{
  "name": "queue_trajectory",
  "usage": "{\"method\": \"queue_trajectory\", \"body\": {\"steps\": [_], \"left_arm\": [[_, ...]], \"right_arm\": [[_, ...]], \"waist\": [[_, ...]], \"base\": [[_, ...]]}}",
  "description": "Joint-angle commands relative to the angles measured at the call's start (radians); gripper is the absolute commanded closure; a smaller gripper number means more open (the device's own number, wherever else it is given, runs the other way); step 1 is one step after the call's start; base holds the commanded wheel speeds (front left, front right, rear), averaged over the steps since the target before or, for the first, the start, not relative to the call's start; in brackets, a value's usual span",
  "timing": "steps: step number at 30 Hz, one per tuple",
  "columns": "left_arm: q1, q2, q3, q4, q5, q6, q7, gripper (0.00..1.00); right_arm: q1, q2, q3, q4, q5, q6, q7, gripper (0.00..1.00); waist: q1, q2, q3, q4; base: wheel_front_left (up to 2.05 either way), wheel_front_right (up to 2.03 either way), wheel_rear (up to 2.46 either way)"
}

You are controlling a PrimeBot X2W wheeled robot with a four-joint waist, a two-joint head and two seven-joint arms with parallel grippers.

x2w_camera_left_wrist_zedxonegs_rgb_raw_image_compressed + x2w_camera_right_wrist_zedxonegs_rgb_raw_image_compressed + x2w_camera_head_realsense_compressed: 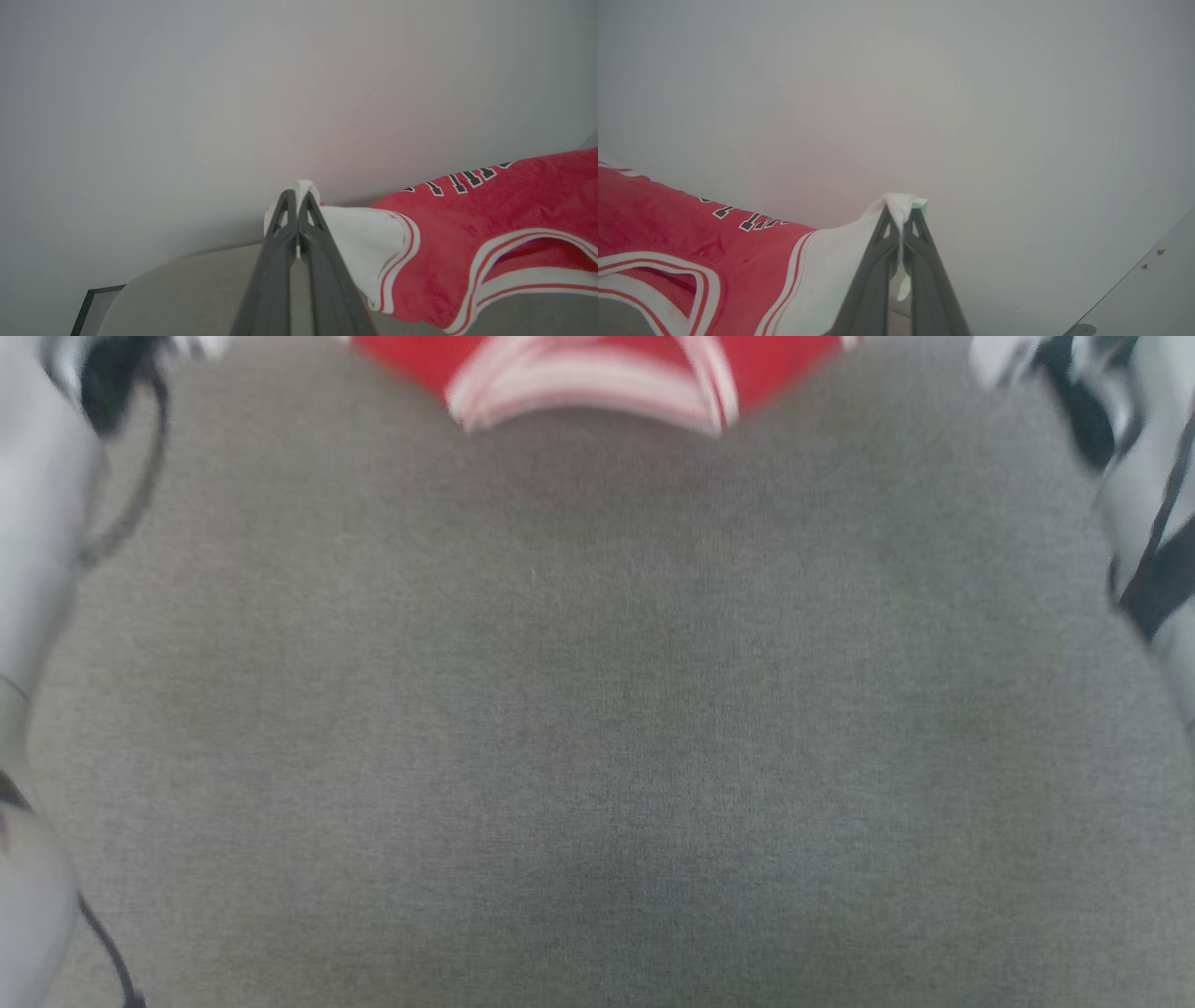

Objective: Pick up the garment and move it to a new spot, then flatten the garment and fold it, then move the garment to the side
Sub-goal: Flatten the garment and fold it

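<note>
The garment [467,224] spans left gripper [297,196] to right gripper [901,210].

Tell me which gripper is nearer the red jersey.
Neither, a tie. The left gripper is shut on one white sleeve of the jersey; the right gripper is shut on the other sleeve.

Under me lay the work surface [597,728], covered in grey woven cloth. It ran left to right and near to far across the head view, its weave visible, with a few darker patches toward the middle. At the far edge the garment [597,373] showed its red body and striped neck, but I couldn't tell whether it touched the cloth. From my left wrist the work surface [187,289] looked pale grey-beige, with a rounded corner.
</note>
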Motion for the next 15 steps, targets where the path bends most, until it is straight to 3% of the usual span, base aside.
{"method": "queue_trajectory", "body": {"steps": [1,5,15], "left_arm": [[0.035,0.004,0.0,0.009,-0.023,-0.007,0.024,1.0],[0.144,0.011,-0.021,0.005,-0.041,-0.021,0.115,1.0],[0.37,0.104,-0.064,-0.107,-0.099,-0.028,0.342,1.0]], "right_arm": [[0.033,-0.008,0.013,-0.01,0.041,0.0,0.015,1.0],[0.159,-0.045,0.107,-0.076,0.148,0.0,0.109,1.0],[0.44,-0.246,0.292,-0.376,0.384,0.0,0.372,1.0]], "waist": [[0.0,0.0,-0.029,0.005],[0.0,0.0,-0.08,0.009],[0.0,0.0,-0.177,0.014]], "base": [[0.0,0.0,0.0],[0.0,0.0,0.0],[0.0,0.0,0.0]]}}
